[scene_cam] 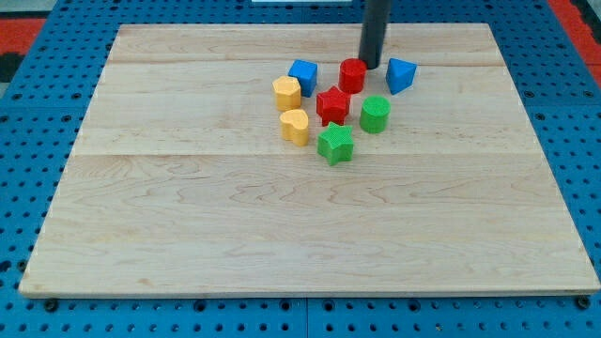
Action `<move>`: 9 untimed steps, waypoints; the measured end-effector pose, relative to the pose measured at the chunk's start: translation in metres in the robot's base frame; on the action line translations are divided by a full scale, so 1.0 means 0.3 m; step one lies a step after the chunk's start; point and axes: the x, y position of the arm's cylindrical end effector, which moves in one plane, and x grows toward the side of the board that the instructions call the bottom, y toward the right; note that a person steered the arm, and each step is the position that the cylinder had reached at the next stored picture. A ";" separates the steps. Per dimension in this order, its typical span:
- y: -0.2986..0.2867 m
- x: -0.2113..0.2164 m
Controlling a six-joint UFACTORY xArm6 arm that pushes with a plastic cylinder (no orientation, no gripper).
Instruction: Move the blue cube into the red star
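The blue cube [303, 75] sits near the view's top centre, up and left of the red star [332, 104], with a small gap between them. My tip [371, 65] is at the lower end of the dark rod, just right of the red cylinder [352, 74] and left of the blue triangular block [400, 74]. The tip is well to the right of the blue cube, with the red cylinder between them.
A yellow hexagonal block [287, 93] and a yellow heart block [295, 126] lie left of the red star. A green cylinder [375, 114] is to its right and a green star [335, 144] below it. The wooden board [282, 235] rests on a blue pegboard.
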 end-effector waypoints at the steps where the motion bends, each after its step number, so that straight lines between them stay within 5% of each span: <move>1: -0.134 -0.001; 4: -0.388 0.098; 9: -0.144 0.132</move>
